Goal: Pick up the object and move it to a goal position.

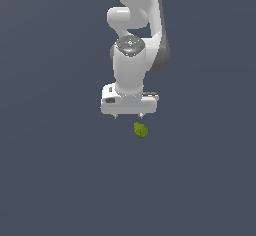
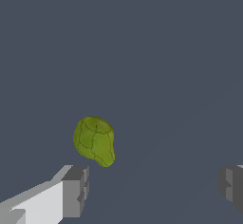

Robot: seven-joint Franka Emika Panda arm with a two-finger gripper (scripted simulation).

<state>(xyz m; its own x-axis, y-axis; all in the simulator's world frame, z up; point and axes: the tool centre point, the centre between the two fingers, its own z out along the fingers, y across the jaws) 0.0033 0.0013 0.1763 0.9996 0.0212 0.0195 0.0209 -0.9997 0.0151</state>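
The object is a small lumpy yellow-green blob [image 1: 141, 130] lying on the flat dark grey surface. My white gripper [image 1: 128, 115] points down just above it, and the blob sits a little toward the exterior view's right of the gap's middle and slightly nearer the camera. In the wrist view the blob [image 2: 95, 141] lies ahead of the gripper [image 2: 152, 190], close to one grey fingertip [image 2: 76, 190] and outside the gap. The fingers stand wide apart and hold nothing.
The white arm [image 1: 135, 25] rises behind the gripper toward the top of the exterior view. The dark grey surface [image 1: 50, 180] stretches all around with nothing else seen on it.
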